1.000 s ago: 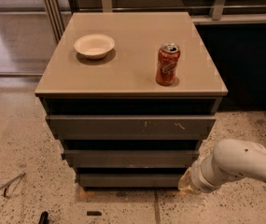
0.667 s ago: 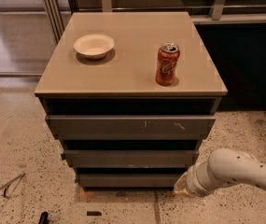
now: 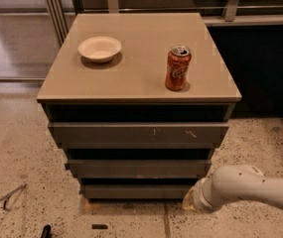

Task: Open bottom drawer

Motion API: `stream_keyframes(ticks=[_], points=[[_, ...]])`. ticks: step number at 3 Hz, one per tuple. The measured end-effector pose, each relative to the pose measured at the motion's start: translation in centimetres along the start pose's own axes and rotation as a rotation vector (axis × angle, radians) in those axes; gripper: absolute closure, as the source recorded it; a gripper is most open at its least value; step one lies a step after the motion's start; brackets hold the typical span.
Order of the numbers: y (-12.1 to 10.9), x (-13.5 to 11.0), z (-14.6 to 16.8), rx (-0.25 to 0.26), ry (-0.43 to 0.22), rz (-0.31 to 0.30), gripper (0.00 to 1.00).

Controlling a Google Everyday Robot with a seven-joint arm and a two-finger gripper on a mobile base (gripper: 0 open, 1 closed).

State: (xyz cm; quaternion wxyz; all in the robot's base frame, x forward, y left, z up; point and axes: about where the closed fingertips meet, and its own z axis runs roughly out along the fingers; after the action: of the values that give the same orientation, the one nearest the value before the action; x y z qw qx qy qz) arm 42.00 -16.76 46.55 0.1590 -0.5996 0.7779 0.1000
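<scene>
The bottom drawer (image 3: 133,191) is the lowest, narrowest dark grey front of the cabinet, closed and without a handle. Above it are the middle front (image 3: 138,168) and the widest top front (image 3: 138,133), which has pale scratches. My white arm (image 3: 245,187) comes in from the lower right. My gripper (image 3: 187,201) is at the arm's end, low above the floor by the right end of the bottom drawer. It is mostly hidden behind the wrist.
On the tan cabinet top (image 3: 141,68) stand a white bowl (image 3: 100,48) and a red soda can (image 3: 177,68). The floor (image 3: 17,148) is speckled. A thin metal piece (image 3: 4,198) and small dark bits (image 3: 100,226) lie at the lower left. Dark panelling (image 3: 260,68) stands to the right.
My arm has moved left and a little down, bringing the gripper closer to the right end of the bottom drawer. The drawers, bowl and can have not moved.
</scene>
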Motion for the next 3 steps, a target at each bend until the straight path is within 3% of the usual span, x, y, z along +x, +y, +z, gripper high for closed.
stream_keyframes(ticks=[1, 2, 3], points=[[-0.4, 1.5, 5.7, 0.021, 0.036, -0.065, 1.00], [-3.2, 2.7, 14.0, 0.038, -0.006, -0.062, 0.73], [-4.7, 3.2, 18.9, 0.022, -0.063, -0.037, 0.50]])
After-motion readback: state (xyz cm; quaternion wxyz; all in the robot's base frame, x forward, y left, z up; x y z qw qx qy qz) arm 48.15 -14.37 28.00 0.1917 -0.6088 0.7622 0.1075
